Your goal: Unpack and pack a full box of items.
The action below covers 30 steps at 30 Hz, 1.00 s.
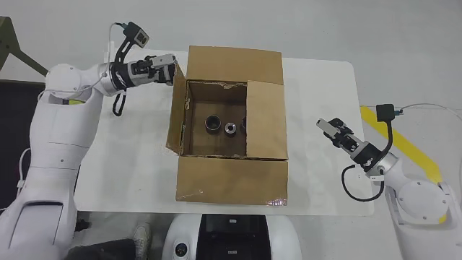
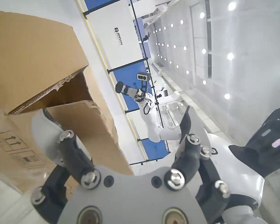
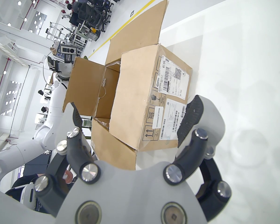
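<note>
Top camera looks down; both wrist cameras share the box.

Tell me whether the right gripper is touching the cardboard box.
Apart. The top view shows bare table between the right gripper and the cardboard box.

Left arm is out level, elbow bent, forearm pointing inward. The left gripper has its fingers spread wide, nothing between them. Over on the other side, the right arm angles forward and inward, and the right gripper is spread apart too, empty as well.
</note>
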Available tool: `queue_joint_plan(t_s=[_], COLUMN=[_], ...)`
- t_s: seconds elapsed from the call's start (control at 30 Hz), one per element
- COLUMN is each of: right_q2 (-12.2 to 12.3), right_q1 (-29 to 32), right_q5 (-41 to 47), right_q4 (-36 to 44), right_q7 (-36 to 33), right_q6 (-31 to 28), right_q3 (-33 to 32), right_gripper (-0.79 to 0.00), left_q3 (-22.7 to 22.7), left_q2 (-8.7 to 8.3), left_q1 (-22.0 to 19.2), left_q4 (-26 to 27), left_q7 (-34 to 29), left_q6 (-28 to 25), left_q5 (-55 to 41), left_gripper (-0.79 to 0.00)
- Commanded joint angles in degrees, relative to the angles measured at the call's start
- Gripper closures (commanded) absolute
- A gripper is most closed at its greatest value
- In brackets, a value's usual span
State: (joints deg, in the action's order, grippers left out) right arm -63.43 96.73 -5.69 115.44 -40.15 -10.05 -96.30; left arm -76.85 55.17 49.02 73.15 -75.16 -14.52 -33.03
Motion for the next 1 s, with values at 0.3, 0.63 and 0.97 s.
queue_joint_plan(t_s=[0.3, 0.63, 0.97], right_q2=[0.0, 0.0, 0.0], right_q1=[0.0, 0.0, 0.0], right_q5=[0.0, 0.0, 0.0], right_q4=[0.0, 0.0, 0.0], right_q7=[0.0, 0.0, 0.0], right_q6=[0.0, 0.0, 0.0], right_q3=[0.0, 0.0, 0.0], right_gripper=[-0.785, -0.785, -0.785], left_q3=[6.78, 12.02, 13.47], left_q2=[1.55, 2.63, 2.25], left_q1=[-3.04, -4.01, -2.75], left_q4=[0.98, 0.94, 4.7], left_q7=[-0.03, -1.12, -2.35], left_q6=[-0.87, -1.64, -6.59], left_q5=[-0.3, 2.18, 11.56], left_gripper=[-0.785, -0.785, -0.785])
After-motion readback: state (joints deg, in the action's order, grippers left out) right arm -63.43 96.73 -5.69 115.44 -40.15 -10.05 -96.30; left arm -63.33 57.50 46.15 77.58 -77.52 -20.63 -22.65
